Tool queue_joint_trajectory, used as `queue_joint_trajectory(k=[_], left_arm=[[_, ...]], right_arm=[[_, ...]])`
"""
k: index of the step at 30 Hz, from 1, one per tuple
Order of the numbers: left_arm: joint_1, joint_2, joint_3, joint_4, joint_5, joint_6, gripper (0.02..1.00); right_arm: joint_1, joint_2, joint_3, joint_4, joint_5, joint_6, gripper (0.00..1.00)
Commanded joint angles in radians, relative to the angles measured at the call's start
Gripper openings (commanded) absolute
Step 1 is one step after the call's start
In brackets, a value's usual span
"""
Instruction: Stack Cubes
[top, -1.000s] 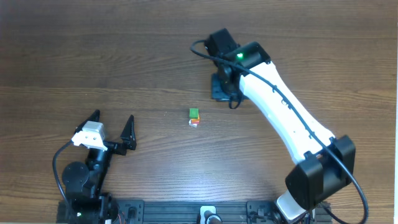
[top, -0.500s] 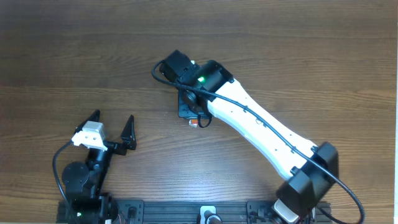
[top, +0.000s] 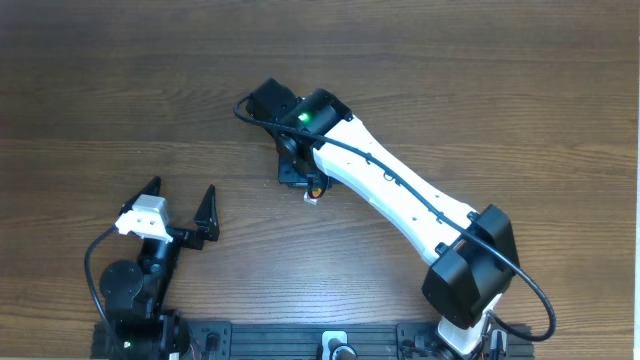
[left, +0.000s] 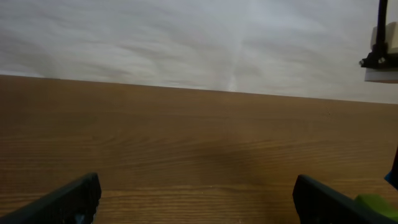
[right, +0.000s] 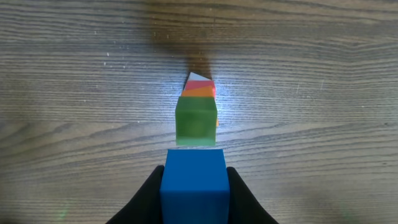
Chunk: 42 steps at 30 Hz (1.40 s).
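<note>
Cube (right: 193, 182) in right end effector (right: 194, 194)

Cube (right: 193, 186) nr stack (right: 197, 118), table (top: 500, 100) ctr

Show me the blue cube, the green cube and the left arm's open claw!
blue cube (right: 193, 186): right wrist view, middle of the face toward the camera.
green cube (right: 196, 121): right wrist view, middle of the face toward the camera.
left gripper (top: 183, 186): top view, midway between its fingertips.

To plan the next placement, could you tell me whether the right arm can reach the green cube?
Probably yes: the right tool, shut on the blue cube, hangs close to the green cube, with nothing between.
</note>
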Motion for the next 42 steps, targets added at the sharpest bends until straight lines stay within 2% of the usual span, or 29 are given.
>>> queue_joint_trajectory(k=[1, 42], left_arm=[[-0.004, -0.008, -0.004, -0.003, -0.004, 0.015, 0.996], [-0.004, -0.008, -0.004, -0.003, -0.004, 0.015, 1.0]], right_arm=[[-0.011, 0.027, 0.024, -0.004, -0.002, 0.007, 0.012], [-0.024, 0.088, 0.024, 0.032, -0.009, 0.01, 0.012]])
